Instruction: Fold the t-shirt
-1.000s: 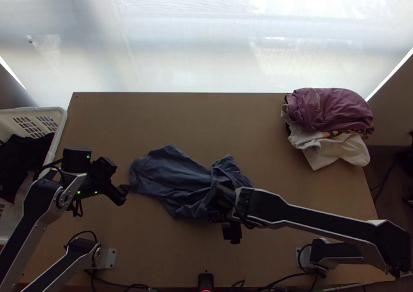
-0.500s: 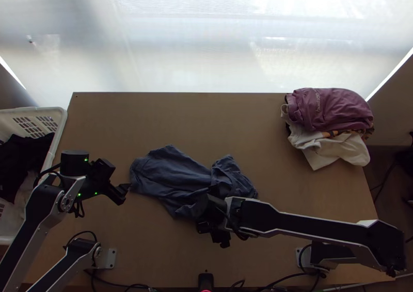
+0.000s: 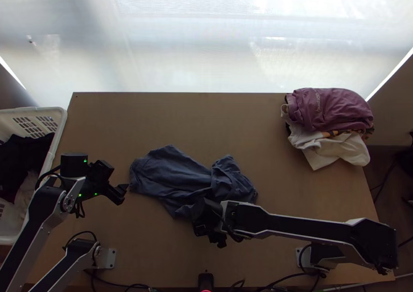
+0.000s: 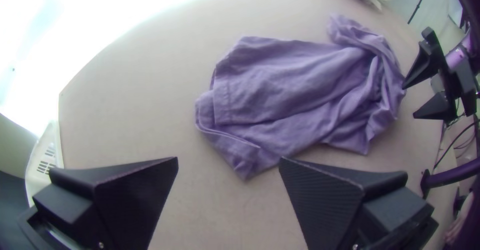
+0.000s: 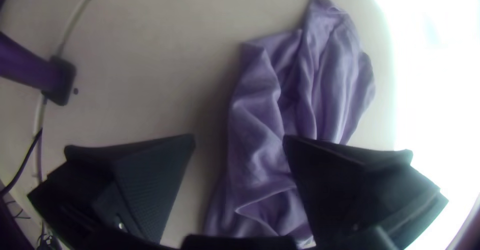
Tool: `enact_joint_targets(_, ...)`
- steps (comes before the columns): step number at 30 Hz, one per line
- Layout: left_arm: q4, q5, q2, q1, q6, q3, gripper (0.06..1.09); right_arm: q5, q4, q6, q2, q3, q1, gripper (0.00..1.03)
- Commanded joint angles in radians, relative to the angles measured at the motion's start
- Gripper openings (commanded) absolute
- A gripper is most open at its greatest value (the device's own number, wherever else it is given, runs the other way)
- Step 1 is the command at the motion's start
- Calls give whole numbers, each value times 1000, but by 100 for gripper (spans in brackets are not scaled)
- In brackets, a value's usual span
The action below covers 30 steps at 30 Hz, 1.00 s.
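t-shirt (image 3: 170,178): rumpled on the table (image 3: 206,121), left of centre
handling: likely light, limp, prone to bunching; pinch the left end's corners
left gripper (image 4: 228,158): released, beside its left end
right gripper (image 5: 240,137): also released

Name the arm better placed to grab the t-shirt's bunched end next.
Right, most likely. The open right pincer is close by the bunched end of the t-shirt. The left pincer, also open, is nearer the opposite, flatter end, so farther from that grab.
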Motion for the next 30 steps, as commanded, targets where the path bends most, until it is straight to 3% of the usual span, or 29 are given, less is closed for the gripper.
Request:
enact_joint_targets(1,17,1,-1,5,1,-20,104,8,81,-40,6,-76,-4,78)
enact_joint_targets(6,37,1,1,5,5,-40,104,21,144,-85,-3,-125,-13,61)
enact_joint_targets(15,40,3,1,5,13,-48,104,37,183,-112,-14,-150,-19,51)
enact_joint_targets(22,77,3,6,-15,19,-93,104,37,233,-178,-14,-171,-23,21)
enact_joint_targets(26,77,3,6,-10,28,-94,104,37,235,-185,-18,-171,-28,9)
enact_joint_targets(30,95,3,16,-13,41,-116,104,37,238,-185,-28,-164,-31,4)
